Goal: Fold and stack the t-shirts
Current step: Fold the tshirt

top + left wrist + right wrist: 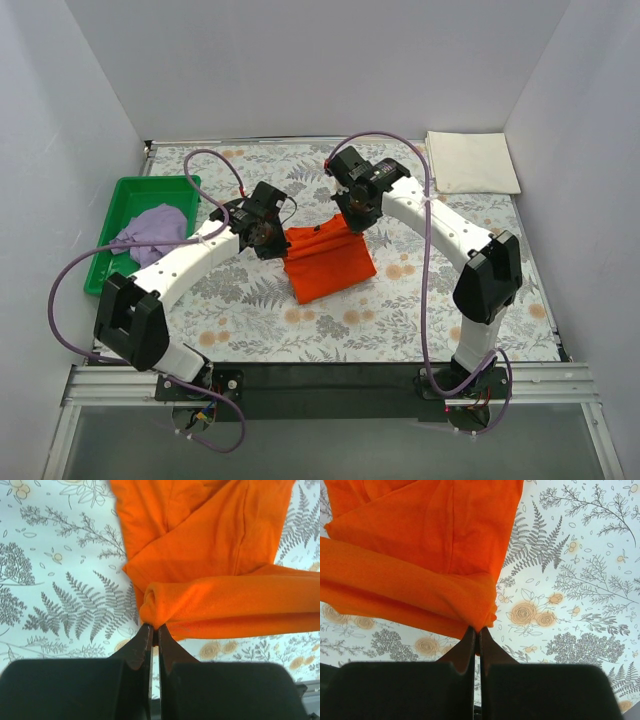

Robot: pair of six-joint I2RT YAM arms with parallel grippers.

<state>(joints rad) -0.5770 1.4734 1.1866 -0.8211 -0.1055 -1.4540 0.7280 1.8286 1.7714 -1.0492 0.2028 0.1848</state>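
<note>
The orange t-shirt (pixel 328 262) lies partly folded at the centre of the worktop (pixel 400 300). The left fingers (pixel 146 637) are pinched tight on its rolled edge at its 10 o'clock corner. The right fingers (pixel 466 645) are clamped just as narrowly on the 1 o'clock corner. The lilac t-shirt (pixel 155 225) sits crumpled in the green tray (pixel 120 195) at 9 o'clock. The cream t-shirt (pixel 470 162) lies folded flat at 2 o'clock.

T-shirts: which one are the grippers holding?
The orange t-shirt, pinched by the left gripper and right gripper. The lilac t-shirt lies in the green tray; the cream t-shirt lies folded, far right.
</note>
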